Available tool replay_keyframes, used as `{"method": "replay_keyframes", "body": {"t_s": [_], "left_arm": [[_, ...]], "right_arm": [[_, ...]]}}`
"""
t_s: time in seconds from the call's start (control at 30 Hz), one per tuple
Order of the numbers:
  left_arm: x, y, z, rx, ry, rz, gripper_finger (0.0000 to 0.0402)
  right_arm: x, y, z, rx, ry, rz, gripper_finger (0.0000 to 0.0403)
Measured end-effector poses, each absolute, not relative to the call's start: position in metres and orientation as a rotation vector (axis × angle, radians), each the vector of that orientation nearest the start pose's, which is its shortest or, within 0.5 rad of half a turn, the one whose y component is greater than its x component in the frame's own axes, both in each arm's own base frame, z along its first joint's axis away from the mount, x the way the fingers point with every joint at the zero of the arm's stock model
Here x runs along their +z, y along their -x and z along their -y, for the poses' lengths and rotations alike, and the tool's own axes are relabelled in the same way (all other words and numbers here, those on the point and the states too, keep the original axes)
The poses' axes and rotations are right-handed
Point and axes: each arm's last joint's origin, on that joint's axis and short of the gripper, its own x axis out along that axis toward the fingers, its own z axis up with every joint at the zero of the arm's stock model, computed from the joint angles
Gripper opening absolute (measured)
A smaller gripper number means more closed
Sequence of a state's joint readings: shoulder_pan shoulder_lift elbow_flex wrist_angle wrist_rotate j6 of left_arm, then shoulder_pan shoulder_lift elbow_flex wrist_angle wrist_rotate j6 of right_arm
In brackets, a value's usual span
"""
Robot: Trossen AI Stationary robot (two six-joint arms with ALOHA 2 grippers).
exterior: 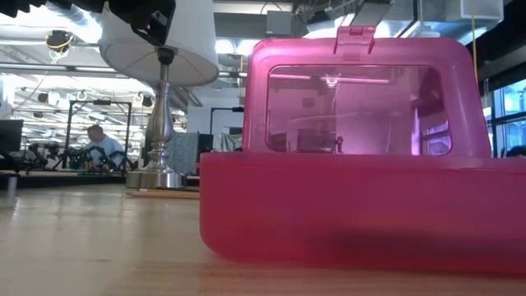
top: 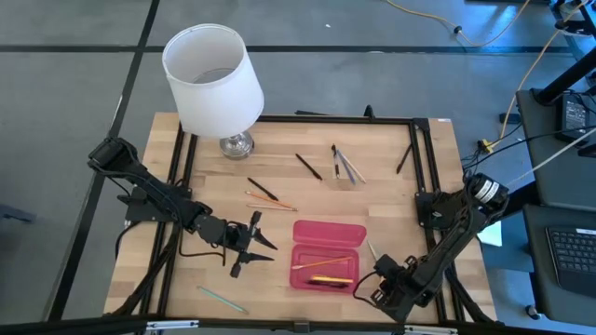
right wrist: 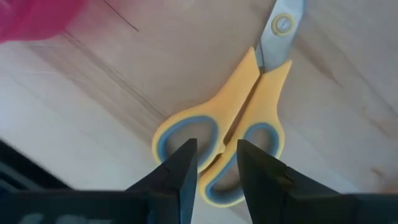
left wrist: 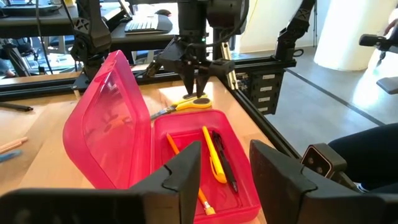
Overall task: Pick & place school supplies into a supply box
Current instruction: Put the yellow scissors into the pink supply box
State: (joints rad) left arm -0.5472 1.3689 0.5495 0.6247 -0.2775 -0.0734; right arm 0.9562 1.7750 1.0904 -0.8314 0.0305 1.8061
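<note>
The supply box (top: 331, 232) is a red-pink case standing open near the table's front middle, its lid (left wrist: 106, 124) raised. An orange pencil (left wrist: 186, 174), a yellow pen (left wrist: 213, 155) and a black pen (left wrist: 225, 162) lie in its tray. Yellow-handled scissors (right wrist: 230, 124) lie flat on the table just right of the box. My right gripper (left wrist: 196, 93) points down over their handles, open, one finger on each side of the place where the two loops meet. My left gripper (left wrist: 224, 180) hovers open and empty left of the box. My right gripper comes at the scissors' handles (right wrist: 217, 146) from above, pointing down, near the loops' outer end. Whether its fingertips (right wrist: 181, 163) touch the handles I cannot tell. The scissors lie flat on the table.
A white-shaded lamp (top: 212, 79) stands at the far left. Loose pens and pencils lie beyond the box: black (top: 309, 166), black (top: 263, 189), wood (top: 270, 200), grey (top: 346, 166), black (top: 403, 158). A teal pen (top: 222, 300) lies near the front left.
</note>
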Motion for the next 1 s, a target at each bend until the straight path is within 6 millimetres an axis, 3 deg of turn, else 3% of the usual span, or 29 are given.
{"method": "replay_keyframes", "body": {"t_s": [1.0], "left_arm": [[0.2056,-0.2364,0.1347,-0.263,-0.006,-0.189,0.0132]], "right_arm": [[0.1522,-0.1736,-0.2547,-0.611,-0.679,-1.448,0.0117]]}}
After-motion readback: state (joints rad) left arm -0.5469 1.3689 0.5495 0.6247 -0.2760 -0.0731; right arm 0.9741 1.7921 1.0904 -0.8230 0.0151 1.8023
